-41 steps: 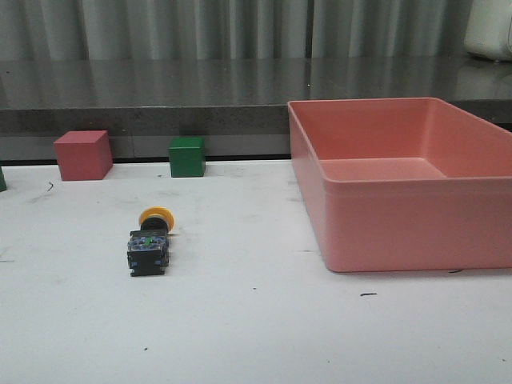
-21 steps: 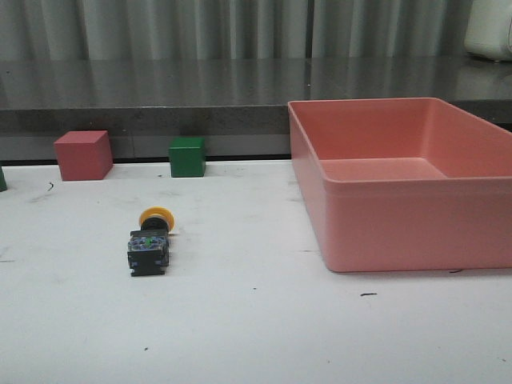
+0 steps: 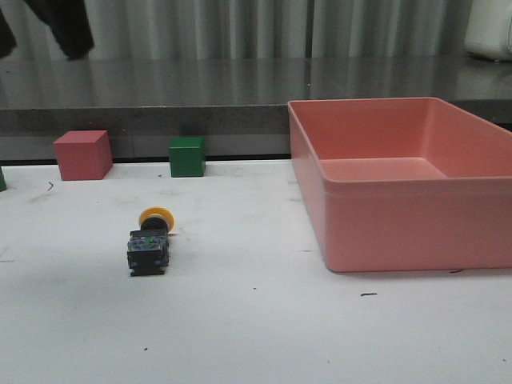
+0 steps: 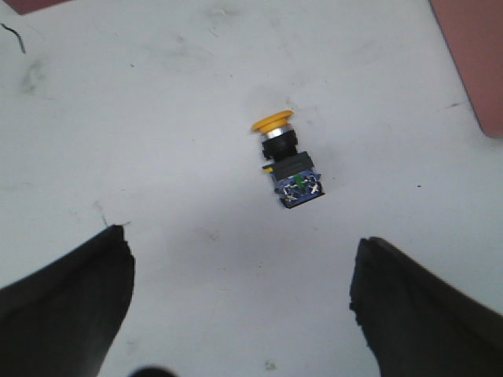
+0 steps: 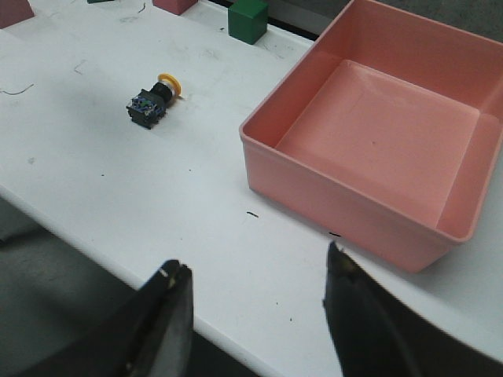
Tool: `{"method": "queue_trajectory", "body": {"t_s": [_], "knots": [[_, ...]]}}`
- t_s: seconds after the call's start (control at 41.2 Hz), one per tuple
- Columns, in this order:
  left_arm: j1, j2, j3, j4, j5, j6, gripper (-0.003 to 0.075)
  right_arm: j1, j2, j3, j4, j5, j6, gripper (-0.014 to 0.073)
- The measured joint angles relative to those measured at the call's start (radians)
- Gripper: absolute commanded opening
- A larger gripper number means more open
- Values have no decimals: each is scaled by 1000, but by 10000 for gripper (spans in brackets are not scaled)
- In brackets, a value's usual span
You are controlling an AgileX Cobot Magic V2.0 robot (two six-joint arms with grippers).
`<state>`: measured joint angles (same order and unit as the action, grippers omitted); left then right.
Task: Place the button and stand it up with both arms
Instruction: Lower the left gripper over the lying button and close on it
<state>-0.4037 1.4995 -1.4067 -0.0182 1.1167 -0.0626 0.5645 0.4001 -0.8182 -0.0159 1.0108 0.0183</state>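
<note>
Bin (image 3: 400, 224) — bare; button (image 3: 149, 242) outside

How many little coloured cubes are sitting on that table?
2 fully visible: a red cube and a green cube, both along the far edge. A dark green sliver at the left edge may be another.

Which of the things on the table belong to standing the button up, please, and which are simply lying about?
Belonging to the job:
- button, lying on its side on the white table
- left claw, open above it
- right claw, open, farther off

Lying about:
- pink bin
- red cube
- green cube
</note>
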Motion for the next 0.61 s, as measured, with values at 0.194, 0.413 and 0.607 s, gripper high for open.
{"method": "queue_trajectory", "body": {"t_s": [0.194,0.413,0.607], "knots": [[-50,179,-105,-9,82,-79,547,0,0,0,0,0,0,402],[-62,346,-190,-11,109,-200,547,0,0,0,0,0,0,402],[-62,455,-224,-11,109,-270,547,0,0,0,0,0,0,402]]}}
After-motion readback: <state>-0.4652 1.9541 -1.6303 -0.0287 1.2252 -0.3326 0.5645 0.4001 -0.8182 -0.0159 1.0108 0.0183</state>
